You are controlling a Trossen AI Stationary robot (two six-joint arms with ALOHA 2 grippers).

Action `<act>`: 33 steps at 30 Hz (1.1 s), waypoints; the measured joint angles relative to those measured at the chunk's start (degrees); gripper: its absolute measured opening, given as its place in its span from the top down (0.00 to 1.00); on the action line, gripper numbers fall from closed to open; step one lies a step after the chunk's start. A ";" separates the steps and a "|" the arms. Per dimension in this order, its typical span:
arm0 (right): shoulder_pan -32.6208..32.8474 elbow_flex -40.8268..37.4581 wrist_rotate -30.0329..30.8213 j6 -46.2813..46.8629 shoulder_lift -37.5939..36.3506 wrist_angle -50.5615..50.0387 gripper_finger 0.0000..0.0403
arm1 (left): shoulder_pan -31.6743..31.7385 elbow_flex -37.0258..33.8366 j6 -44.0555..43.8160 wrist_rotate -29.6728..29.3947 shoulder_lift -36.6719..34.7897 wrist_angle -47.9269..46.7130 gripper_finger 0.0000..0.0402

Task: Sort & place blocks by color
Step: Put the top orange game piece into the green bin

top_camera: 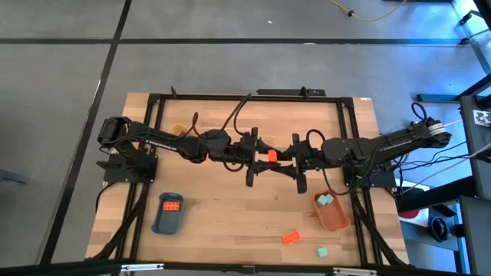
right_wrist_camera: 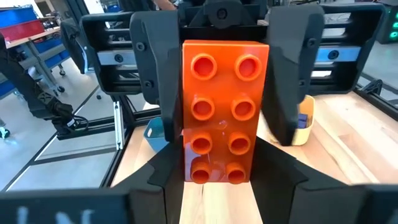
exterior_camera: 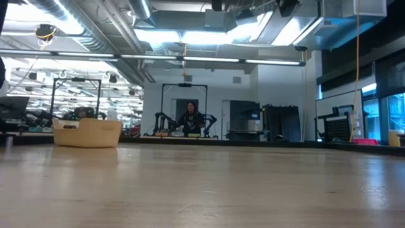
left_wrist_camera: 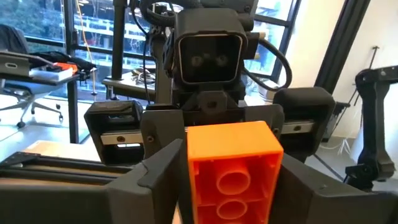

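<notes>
- Both arms reach toward the middle of the tabletop, wrists facing each other above its centre.
- An orange-red studded brick sits in the air between the two grippers, well clear of the wood.
- Right gripper: jaws pinch the brick at its near end; its dark fingers press against both long sides, studs facing the camera.
- Left gripper: jaws flank the far end of the same brick, hollow underside toward that camera. Whether these jaws press on the brick or stand just off it, I cannot tell.
- In the right wrist view the left gripper's fingers stand either side of the brick's upper half.
- Blue tray lies near the left front of the tabletop with one orange-red brick inside.
- Orange tray lies near the right front, holding two mint-teal blocks.
- Yellow tray shows partly under the left arm at the back.
- Loose on the wood near the front edge: another orange-red brick and, just right of it, a mint-teal block.
- Low view: bare wood, a person far off in the room behind.
</notes>
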 joint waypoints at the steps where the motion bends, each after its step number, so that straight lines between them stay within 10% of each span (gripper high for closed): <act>1: 0.00 0.00 0.01 -0.01 0.00 -0.03 0.64 | 0.00 0.00 -0.20 -0.01 0.00 0.03 0.57; 9: 0.00 0.00 0.28 0.45 0.00 -0.10 0.63 | 0.08 -0.02 -1.66 1.74 0.00 -0.21 0.68; 21: 0.00 0.03 2.90 9.39 -7.23 -10.93 0.29 | 2.62 -0.31 1.82 2.69 -10.19 -21.30 0.68; 26: 0.18 0.04 3.00 12.25 -9.25 -13.74 0.27 | 1.05 -7.80 1.50 1.74 -19.55 -25.70 0.68; 33: 1.17 -0.03 3.02 10.34 -6.80 -9.66 0.27 | -7.58 -26.87 -6.24 -13.92 -37.73 -20.57 0.68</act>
